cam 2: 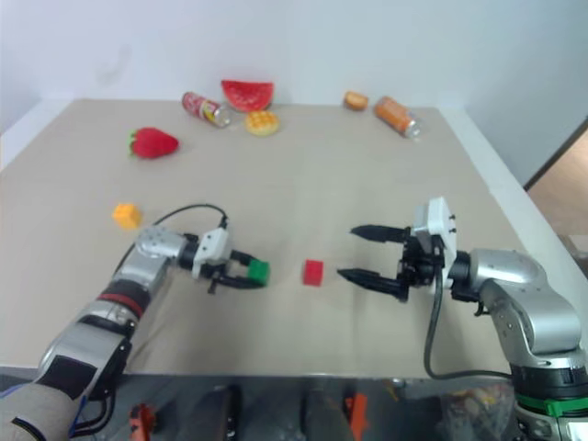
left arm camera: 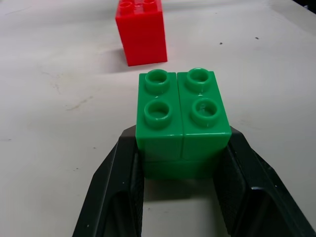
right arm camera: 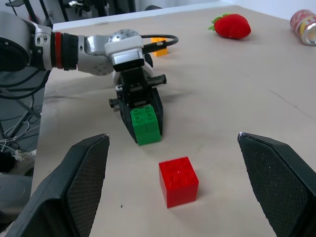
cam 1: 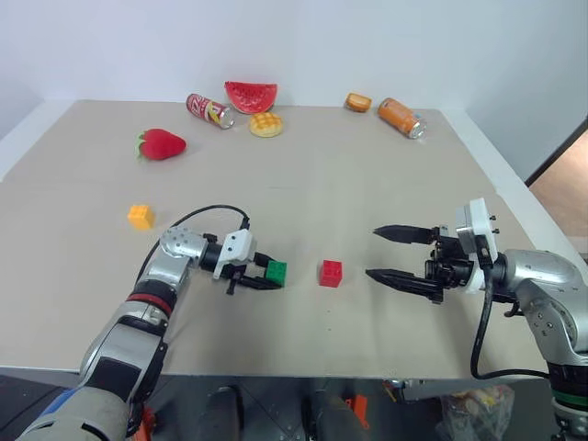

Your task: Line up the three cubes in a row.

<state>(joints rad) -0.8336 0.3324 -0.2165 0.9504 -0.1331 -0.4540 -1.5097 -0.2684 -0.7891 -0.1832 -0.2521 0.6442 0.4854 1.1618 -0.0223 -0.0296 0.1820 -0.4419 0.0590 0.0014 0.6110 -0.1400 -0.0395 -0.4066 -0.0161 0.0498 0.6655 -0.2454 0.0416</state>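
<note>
So progress-wise I'd call this roughly the middle of the job. The left pincer (cam 1: 261, 277) is clamped shut on the green cube (cam 1: 276, 271), one black finger on each side of it, and the block sits low at the tabletop (cam 1: 386, 175), just to the left of the red cube (cam 1: 331, 273). Can't really tell from these views if the green one is resting on the surface or a hair above it. There's a small gap between green and red, not touching, and they look about level with each other across the front of the tabletop, so to me that reads as two of the three basically in a row, pending the release. The right pincer (cam 1: 397, 254) is wide open with nothing in it, hovering on the other side of the red cube, fingers pointing toward it but apart from it. The odd one out is the yellow-orange cube (cam 1: 141, 216), which is well off to the left and further back, nowhere near the line. So my guess at what's left: let go of green, go fetch the yellow-orange one and drop it in line with the other two. The far edge has the clutter: a strawberry (cam 1: 163, 144), two cans, a watermelon slice, a waffle. All of it is well apart from the cubes, so it shouldn't get in the way.
</note>
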